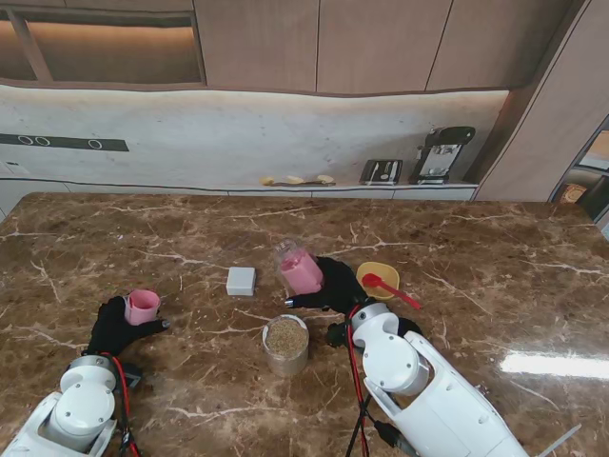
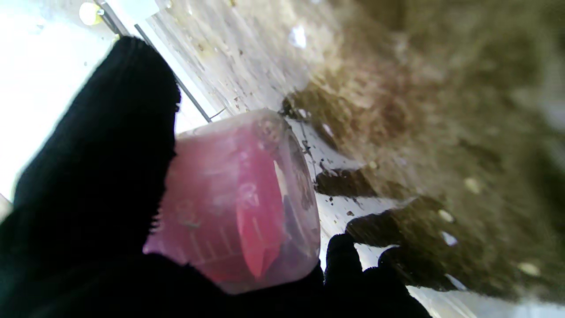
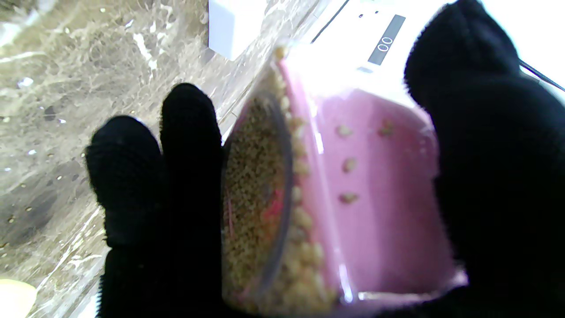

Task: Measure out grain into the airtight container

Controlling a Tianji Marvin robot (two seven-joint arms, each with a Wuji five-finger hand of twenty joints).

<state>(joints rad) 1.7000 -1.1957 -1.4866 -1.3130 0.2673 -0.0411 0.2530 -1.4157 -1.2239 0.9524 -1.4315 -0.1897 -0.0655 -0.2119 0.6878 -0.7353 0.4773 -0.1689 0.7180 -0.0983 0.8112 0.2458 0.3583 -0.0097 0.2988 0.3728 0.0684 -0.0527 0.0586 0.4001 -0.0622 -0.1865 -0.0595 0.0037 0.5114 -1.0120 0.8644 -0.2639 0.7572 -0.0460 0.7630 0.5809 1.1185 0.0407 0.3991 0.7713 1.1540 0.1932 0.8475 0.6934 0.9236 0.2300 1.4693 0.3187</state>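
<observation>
Nearest me: round tin of grain (image 1: 285, 344), upright on the worktop (image 1: 190, 409), mouth up, just left of the R arm. Right hand (image 1: 328, 286) is wrapped round a pink airtight container (image 1: 301, 272), lifted and tilted, grain inside per the wrist view (image 3: 256, 198). Container sits just beyond the tin, so the tin is nearer me. Left hand (image 1: 119, 326), well apart to the L, clasps a smaller pink cup (image 1: 143, 306) resting on the worktop. Farther: white block (image 1: 241, 281) L of the raised container; yellow bowl w/ red spoon (image 1: 379, 278) to its R. Nothing btwn container and tin.
</observation>
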